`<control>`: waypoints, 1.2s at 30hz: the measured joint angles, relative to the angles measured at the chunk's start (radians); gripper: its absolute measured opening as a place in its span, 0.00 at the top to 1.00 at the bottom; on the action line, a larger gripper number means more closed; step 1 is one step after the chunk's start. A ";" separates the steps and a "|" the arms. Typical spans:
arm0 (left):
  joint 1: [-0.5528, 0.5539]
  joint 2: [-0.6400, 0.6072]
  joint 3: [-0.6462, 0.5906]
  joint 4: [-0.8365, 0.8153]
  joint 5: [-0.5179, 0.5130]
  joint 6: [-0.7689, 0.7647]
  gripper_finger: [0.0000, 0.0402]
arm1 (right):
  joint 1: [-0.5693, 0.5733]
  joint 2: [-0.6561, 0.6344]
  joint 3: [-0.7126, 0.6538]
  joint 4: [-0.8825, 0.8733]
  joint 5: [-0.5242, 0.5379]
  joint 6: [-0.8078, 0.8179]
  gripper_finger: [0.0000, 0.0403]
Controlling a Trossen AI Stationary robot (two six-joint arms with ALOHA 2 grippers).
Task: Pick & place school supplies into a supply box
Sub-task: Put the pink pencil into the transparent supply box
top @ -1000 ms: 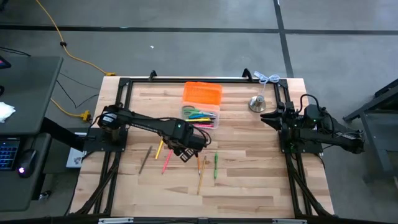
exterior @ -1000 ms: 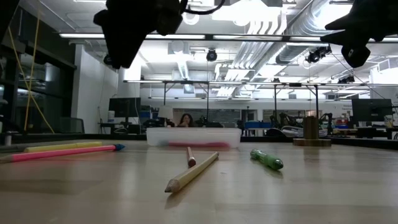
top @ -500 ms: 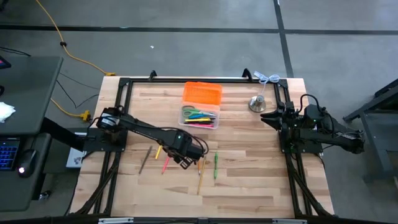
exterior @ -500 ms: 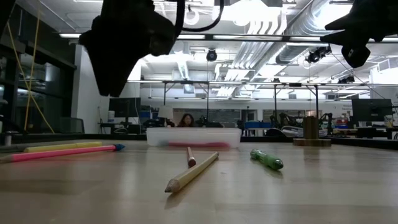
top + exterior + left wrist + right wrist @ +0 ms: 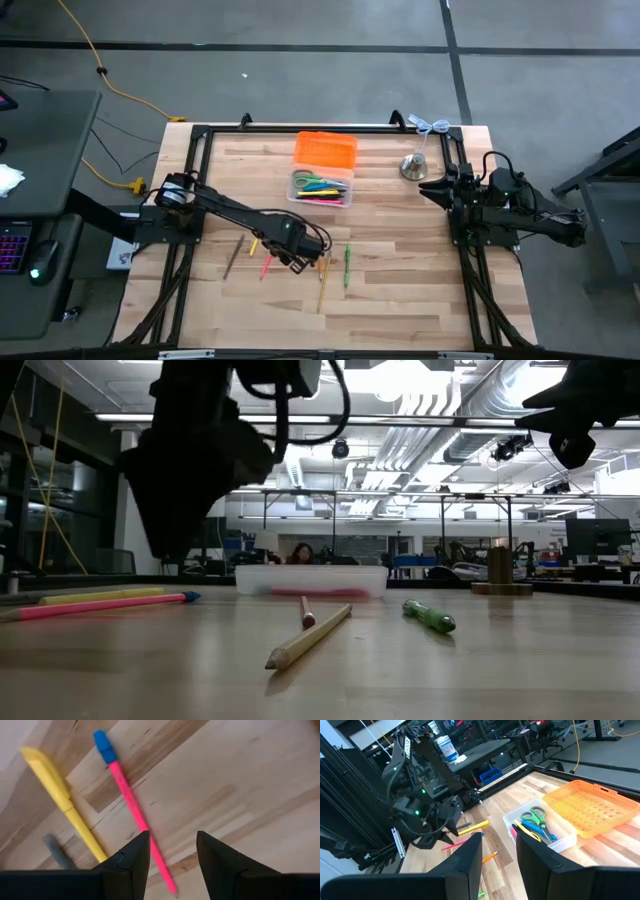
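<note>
The left gripper (image 5: 172, 851) hangs over the desk (image 5: 400, 300), fingers apart and empty, above a pink pencil (image 5: 135, 815) with a blue cap. A yellow pen (image 5: 62, 800) lies just beside the pencil. The supply box (image 5: 321, 187), orange lid (image 5: 325, 150) open, sits farther up the desk holding green-handled scissors (image 5: 534, 815). The right gripper (image 5: 432, 188) waits near a metal bell (image 5: 413, 166), fingers parted and empty.
</note>
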 joint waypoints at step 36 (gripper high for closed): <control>0.002 -0.022 -0.290 0.296 0.064 -0.022 0.65 | 0.000 0.000 0.000 0.024 0.003 0.000 0.75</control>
